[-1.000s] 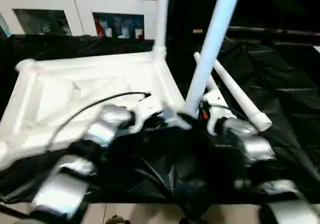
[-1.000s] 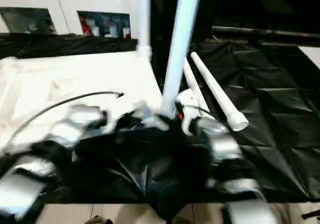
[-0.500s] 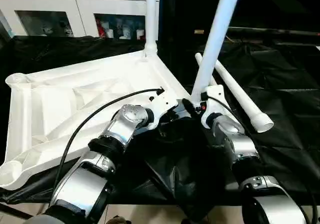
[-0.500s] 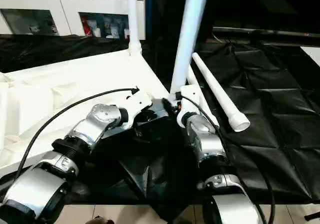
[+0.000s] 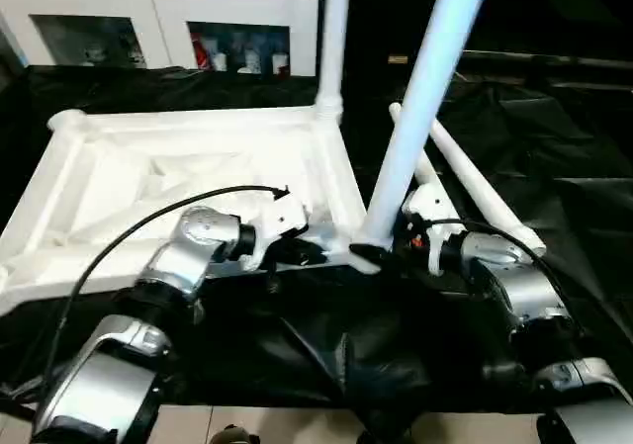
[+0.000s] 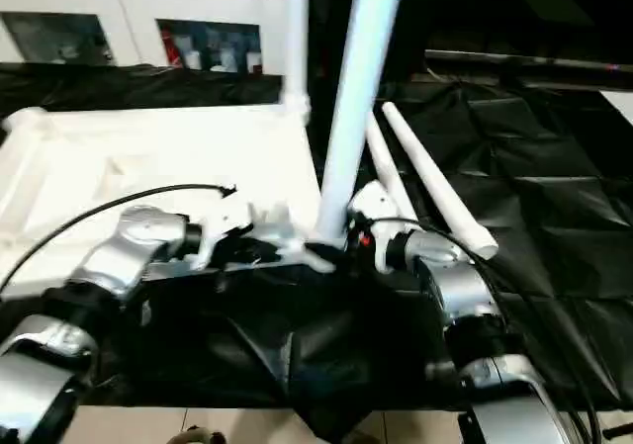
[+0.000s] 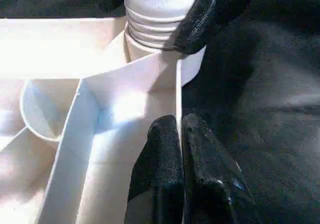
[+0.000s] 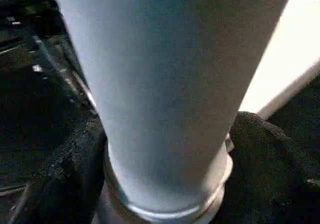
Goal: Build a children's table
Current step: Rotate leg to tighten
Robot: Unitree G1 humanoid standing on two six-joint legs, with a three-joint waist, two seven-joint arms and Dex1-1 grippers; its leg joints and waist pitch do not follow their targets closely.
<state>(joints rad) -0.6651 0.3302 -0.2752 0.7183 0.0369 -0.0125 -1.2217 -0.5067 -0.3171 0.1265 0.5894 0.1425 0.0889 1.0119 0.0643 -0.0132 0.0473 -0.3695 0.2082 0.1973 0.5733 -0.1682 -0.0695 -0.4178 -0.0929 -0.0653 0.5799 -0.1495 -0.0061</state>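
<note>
- Two legs stand up from the tabletop [image 5: 148, 182], which we see lying ribbed side up on the black sheet [image 5: 574, 167] in the left eye view: a far leg [image 5: 333, 39] in the far corner socket, a near leg [image 5: 420, 108] rising tilted from the near corner between our grippers. Two loose legs [image 5: 475, 187] lie on the sheet just right of it.
- Right eye view: the left gripper [image 6: 259, 251] rests at the tabletop's near edge; the right gripper [image 6: 341, 238] sits at the near leg's base.
- Left wrist view: our left fingers [image 7: 165, 169] are pressed narrow, pinching the tabletop's thin rim wall; the other gripper's black fingers [image 7: 215, 12] flank the leg's ribbed end.
- Right wrist view: our right fingers [image 8: 265, 149] stand wide either side of the near leg; grip or mere bracketing, we cannot tell.
</note>
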